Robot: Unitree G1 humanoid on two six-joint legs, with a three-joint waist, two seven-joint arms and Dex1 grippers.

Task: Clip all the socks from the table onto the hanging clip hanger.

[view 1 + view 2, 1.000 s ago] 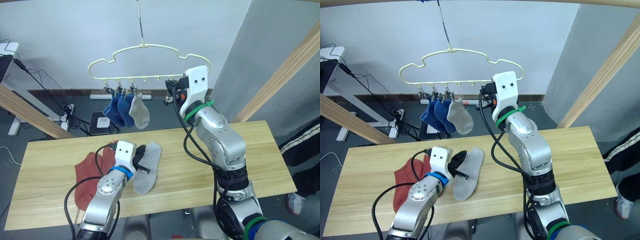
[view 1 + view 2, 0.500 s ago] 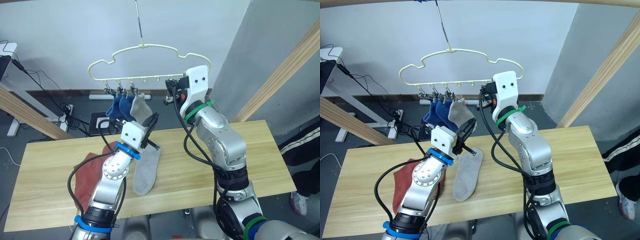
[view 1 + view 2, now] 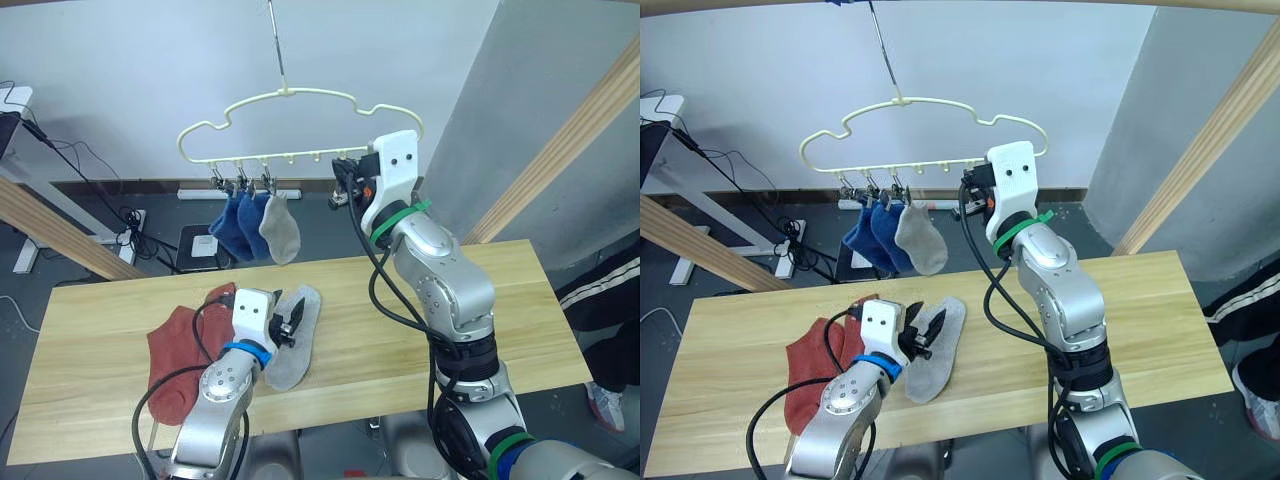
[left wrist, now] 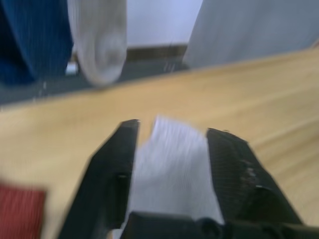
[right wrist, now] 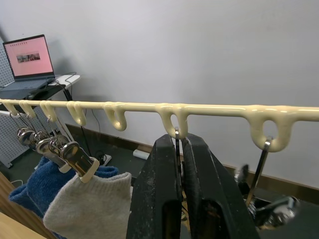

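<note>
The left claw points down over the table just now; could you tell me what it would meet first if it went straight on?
Most likely the light grey sock lying on the table. The left claw is open, and the sock's fabric sits between its fingers. Depth is unclear, so I cannot tell whether they already touch it.

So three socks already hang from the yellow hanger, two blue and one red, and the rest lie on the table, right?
Nearly. The third sock on the clip hanger is light grey, not red; it hangs beside the two blue socks, as the left eye view shows. Both red socks lie on the table with the other grey sock.
</note>
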